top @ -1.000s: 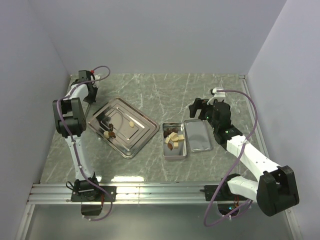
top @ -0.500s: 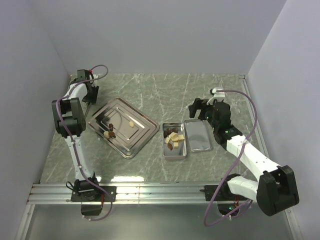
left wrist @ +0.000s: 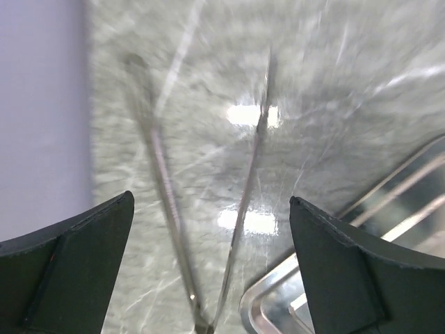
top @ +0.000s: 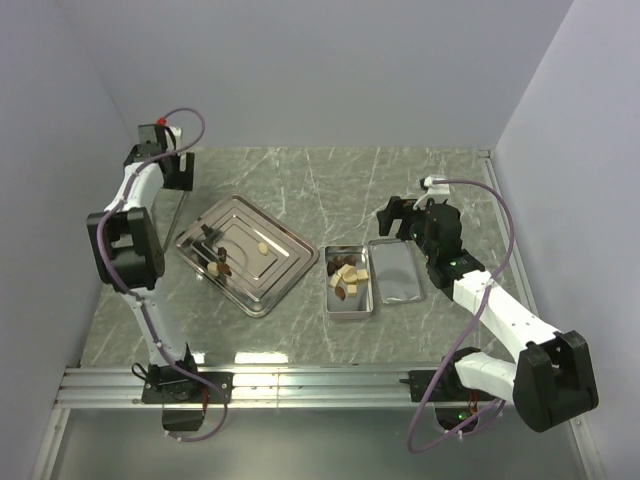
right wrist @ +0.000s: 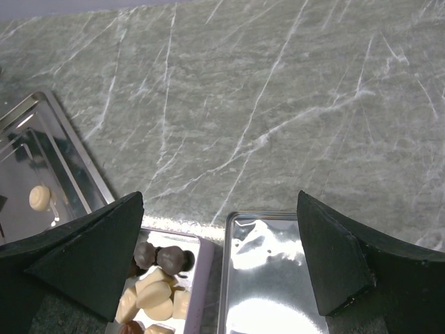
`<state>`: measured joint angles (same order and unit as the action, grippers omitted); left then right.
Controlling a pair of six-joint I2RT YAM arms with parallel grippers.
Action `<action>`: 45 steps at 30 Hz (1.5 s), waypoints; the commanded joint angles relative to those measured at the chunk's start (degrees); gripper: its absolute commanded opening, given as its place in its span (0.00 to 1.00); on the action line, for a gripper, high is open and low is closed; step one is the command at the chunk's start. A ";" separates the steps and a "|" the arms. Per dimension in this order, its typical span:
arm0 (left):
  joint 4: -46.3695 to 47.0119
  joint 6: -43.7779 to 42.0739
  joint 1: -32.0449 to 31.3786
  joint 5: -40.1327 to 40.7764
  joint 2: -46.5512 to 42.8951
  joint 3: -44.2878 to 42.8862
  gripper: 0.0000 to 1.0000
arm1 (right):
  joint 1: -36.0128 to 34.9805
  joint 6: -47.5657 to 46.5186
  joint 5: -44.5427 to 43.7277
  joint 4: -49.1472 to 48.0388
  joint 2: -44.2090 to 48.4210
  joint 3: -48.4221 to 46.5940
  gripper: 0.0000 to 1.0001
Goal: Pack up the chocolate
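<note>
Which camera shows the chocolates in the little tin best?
The top external view: the whole tin and its chocolate show, though small. The right wrist view is closer but cuts them off. The left wrist view shows none.

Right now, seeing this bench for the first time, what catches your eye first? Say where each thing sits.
A small tin at the table's centre holds a heap of dark and cream chocolate, with an empty shiny silver container right beside it. To its left, a ridged steel tray carries a few more pieces. The left gripper and right gripper both hang open, holding nothing.
</note>
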<state>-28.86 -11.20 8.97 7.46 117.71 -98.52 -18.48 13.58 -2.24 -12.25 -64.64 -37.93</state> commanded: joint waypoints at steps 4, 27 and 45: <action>8.80 4.96 0.17 -0.69 -14.51 5.34 0.99 | 0.29 -0.40 0.13 -0.67 0.22 -2.41 0.98; 45.31 41.75 -21.89 10.27 -58.90 49.20 1.00 | 0.29 2.41 -12.69 6.79 -3.64 -6.36 0.96; 49.16 38.98 -21.89 -12.39 -60.58 59.93 0.99 | 7.31 11.99 -9.36 18.49 -19.72 -11.72 0.90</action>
<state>19.70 29.06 -12.84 -1.02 56.77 -37.01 -12.32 22.87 -12.58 4.16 -82.76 -46.48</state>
